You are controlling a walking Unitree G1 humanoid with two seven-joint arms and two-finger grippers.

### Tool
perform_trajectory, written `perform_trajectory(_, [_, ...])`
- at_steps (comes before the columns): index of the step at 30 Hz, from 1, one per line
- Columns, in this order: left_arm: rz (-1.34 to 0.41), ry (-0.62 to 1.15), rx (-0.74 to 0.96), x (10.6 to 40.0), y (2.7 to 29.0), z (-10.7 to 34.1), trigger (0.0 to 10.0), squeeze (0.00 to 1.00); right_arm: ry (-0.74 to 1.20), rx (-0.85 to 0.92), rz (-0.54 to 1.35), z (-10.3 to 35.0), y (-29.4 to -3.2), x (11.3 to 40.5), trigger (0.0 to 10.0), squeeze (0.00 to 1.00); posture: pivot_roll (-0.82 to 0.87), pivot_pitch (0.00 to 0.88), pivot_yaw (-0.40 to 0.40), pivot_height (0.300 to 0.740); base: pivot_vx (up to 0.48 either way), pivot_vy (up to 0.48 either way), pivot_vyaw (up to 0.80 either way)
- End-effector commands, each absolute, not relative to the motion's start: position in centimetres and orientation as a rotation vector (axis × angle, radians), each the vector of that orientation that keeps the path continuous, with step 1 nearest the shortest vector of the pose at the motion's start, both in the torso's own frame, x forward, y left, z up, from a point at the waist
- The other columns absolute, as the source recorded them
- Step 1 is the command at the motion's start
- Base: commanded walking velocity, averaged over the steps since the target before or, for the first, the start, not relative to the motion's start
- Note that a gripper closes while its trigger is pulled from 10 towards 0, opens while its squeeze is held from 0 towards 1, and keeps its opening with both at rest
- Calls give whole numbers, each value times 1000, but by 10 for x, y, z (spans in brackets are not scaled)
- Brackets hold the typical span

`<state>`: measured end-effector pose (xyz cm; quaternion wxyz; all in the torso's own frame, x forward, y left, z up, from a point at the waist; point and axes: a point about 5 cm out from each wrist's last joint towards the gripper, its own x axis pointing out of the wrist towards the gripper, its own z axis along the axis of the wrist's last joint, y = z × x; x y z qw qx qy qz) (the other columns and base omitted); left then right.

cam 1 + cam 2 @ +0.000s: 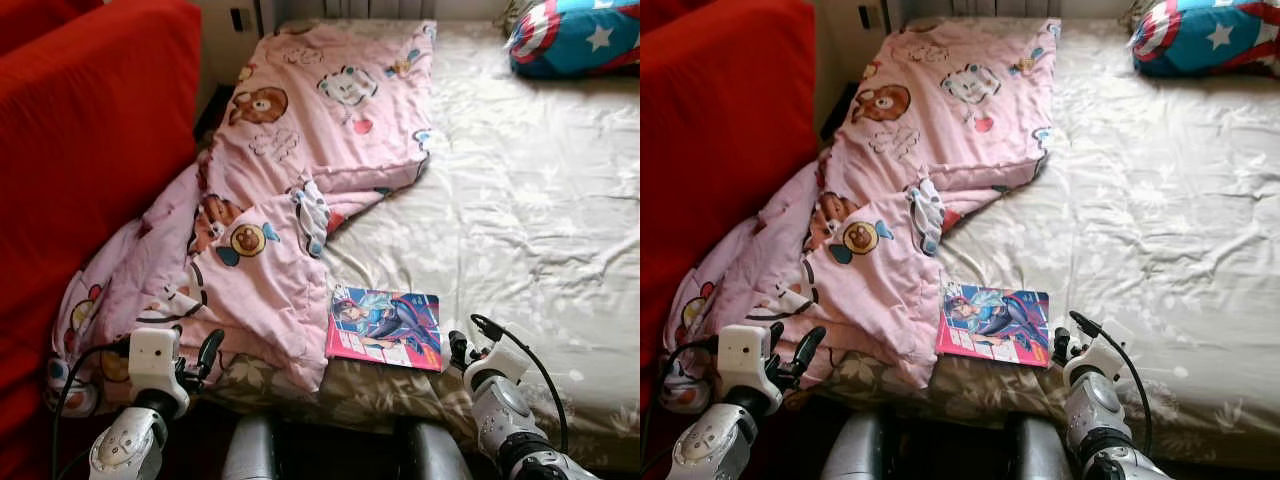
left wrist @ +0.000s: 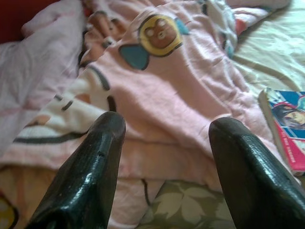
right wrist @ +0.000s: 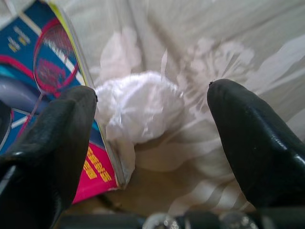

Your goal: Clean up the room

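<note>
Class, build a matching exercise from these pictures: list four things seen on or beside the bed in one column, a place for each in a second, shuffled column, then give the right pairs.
Things:
1. pink cartoon-print blanket
2. colourful comic book
3. blue star-patterned pillow
4. crumpled white tissue

Places:
A. far right corner of the bed
B. between the right gripper's open fingers
C. spread along the bed's left side
D. near edge, flat on the beige sheet

Pairs: 1-C, 2-D, 3-A, 4-B

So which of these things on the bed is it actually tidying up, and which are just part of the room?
Likely for tidying:
- crumpled white wad, between the open fingers of the right gripper
- comic book
- rumpled pink blanket, in front of the open left gripper

Just there:
- bed sheet
- star pillow
- red sofa
</note>
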<state>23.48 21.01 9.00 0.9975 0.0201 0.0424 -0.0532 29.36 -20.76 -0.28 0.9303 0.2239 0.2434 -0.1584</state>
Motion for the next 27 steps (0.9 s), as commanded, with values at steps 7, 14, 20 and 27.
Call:
perform_trajectory(7, [-118,129,69,221,212,89,10000,0,534,489,-312,-10,-201,288,10000,0,194,278,55,619,0,0,0])
perform_trajectory(14, [-114,144,73,216,212,89,10000,0,528,488,-295,-10,-198,288,0,0,200,284,55,619,0,0,0])
perform_trajectory(20, [-105,154,78,212,214,87,10000,0,512,482,-294,-8,-200,290,0,0,203,285,55,619,0,0,0])
perform_trajectory(27, [-97,161,78,210,214,85,10000,0,489,483,-292,-4,-202,293,0,0,202,282,55,619,0,0,0])
